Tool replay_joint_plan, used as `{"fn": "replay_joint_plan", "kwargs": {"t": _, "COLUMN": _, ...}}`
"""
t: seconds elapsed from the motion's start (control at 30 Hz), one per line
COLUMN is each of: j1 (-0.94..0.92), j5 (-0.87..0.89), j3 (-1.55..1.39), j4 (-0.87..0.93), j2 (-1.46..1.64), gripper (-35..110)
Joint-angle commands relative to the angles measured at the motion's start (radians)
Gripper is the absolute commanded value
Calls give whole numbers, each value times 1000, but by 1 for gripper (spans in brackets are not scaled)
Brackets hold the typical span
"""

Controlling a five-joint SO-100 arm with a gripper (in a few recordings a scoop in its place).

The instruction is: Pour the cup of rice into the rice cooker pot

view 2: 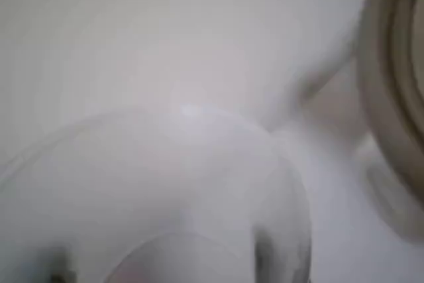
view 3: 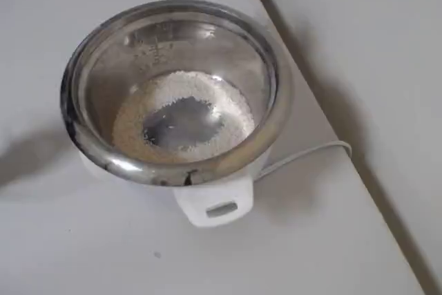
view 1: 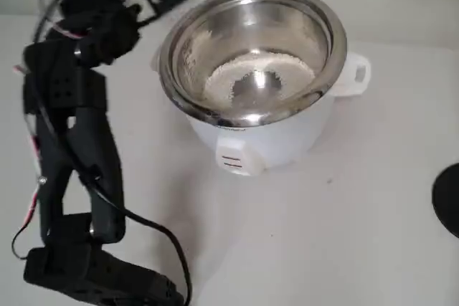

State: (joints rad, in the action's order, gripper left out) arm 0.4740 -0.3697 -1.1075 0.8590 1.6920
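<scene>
Fixed view: rice cooker pot on white table, rice ringing its bottom; black arm left. Wrist view: blurred cup up close, jaw state unclear. Overhead view: white cord over table edge.

One rice cooker pot holding one ring of rice, one cup, one black arm, one white table

Blurred cup in wrist view.
</scene>
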Motion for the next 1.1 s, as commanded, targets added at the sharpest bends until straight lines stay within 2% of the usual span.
{"fn": "replay_joint_plan", "kwargs": {"t": 0.0, "j1": 91, "j5": -146, "j3": 49, "j4": 77, "j2": 103, "gripper": 13}}
{"fn": "replay_joint_plan", "kwargs": {"t": 0.2, "j1": 167, "j5": -256, "j3": -124, "j4": 58, "j2": 173, "gripper": 13}}
{"fn": "replay_joint_plan", "kwargs": {"t": 0.5, "j1": 221, "j5": -425, "j3": -660, "j4": -229, "j2": 397, "gripper": 14}}
{"fn": "replay_joint_plan", "kwargs": {"t": 0.67, "j1": 193, "j5": -546, "j3": -1129, "j4": -515, "j2": 560, "gripper": 15}}
{"fn": "replay_joint_plan", "kwargs": {"t": 0.8, "j1": 181, "j5": -581, "j3": -1381, "j4": -701, "j2": 604, "gripper": 16}}
{"fn": "replay_joint_plan", "kwargs": {"t": 1.07, "j1": 146, "j5": -614, "j3": -1532, "j4": -989, "j2": 423, "gripper": 20}}
